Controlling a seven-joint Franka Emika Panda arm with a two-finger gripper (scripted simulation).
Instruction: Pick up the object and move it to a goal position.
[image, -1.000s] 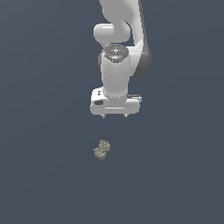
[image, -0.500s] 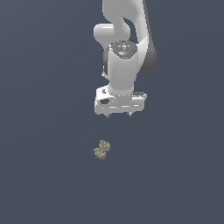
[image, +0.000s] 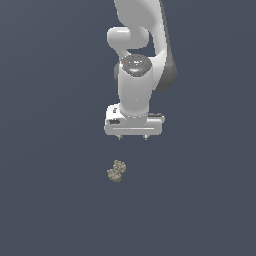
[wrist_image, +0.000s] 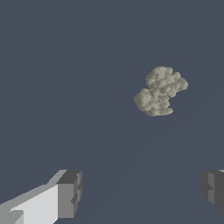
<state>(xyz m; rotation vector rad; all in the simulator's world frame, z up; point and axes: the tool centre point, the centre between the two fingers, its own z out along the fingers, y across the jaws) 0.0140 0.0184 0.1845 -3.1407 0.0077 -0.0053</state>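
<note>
In the exterior view, the object (image: 116, 171) is seen as a small, knobbly, tan-olive clump lying on the plain dark grey surface (image: 45, 150). It is located below the white gripper (image: 132, 137) in that picture and slightly towards the exterior view's left of the gripper's centre line. A clear band of bare surface is visible between the object and the two short fingertips (image: 120, 137) that project from the underside of the gripper body. No contact between gripper and object is shown. The object is much narrower than the gripper body.

The arm (image: 137, 55) is seen entering from the upper edge of the exterior view and descending to the gripper. The surface to the exterior view's left and right of the object is uniform, and no edge of it is seen in either picture.

In the wrist view, the object (wrist_image: 160, 91) is shown as a lumpy, speckled mass with an irregular outline, bare surface on every side of it. The two grey finger pads (wrist_image: 70, 194) are seen well apart from each other, with nothing held between them; the gripper is therefore spread wide. The object lies outside the gap between the fingers, apart from both.
</note>
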